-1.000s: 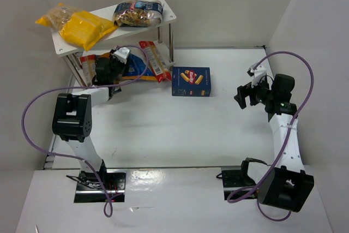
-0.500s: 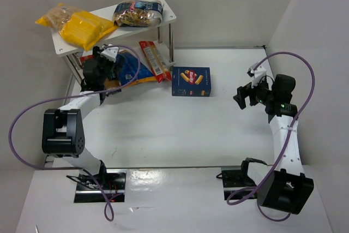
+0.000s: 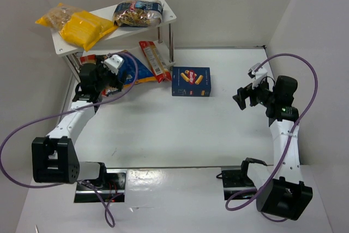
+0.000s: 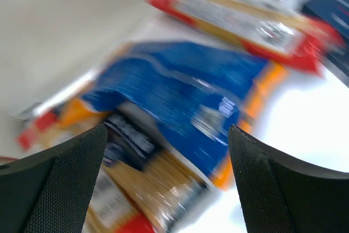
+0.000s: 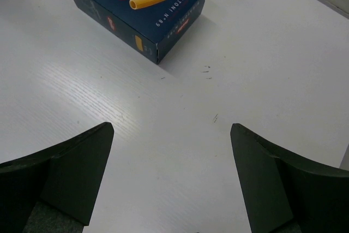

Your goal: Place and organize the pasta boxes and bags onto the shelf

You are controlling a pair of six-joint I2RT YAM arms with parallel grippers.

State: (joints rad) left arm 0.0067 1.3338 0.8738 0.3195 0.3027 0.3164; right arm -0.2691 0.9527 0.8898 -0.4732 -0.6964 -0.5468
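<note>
The white shelf (image 3: 166, 10) stands at the back left. Its top board carries a yellow pack (image 3: 84, 29), a clear bag (image 3: 54, 15) and a dark-labelled bag (image 3: 137, 13). Beneath that board lie the blue bag with orange ends (image 3: 134, 69) (image 4: 185, 88), a narrow red-edged pack (image 3: 154, 60) (image 4: 245, 20) and another long pack (image 4: 142, 167). My left gripper (image 3: 109, 77) (image 4: 166, 156) hovers open right over them, holding nothing. The dark-blue box (image 3: 191, 81) (image 5: 136, 4) lies flat on the table. My right gripper (image 3: 242, 96) (image 5: 172, 132) stands open to its right, well apart.
White walls close in the table on the left, back and right. The shelf's thin metal posts (image 3: 171, 41) stand between the blue bag and the box. The left wrist view is blurred by motion.
My left gripper opened and let go of the blue bag under the shelf's top board, while the arm drew back and its elbow swung left. The right arm barely moved.
</note>
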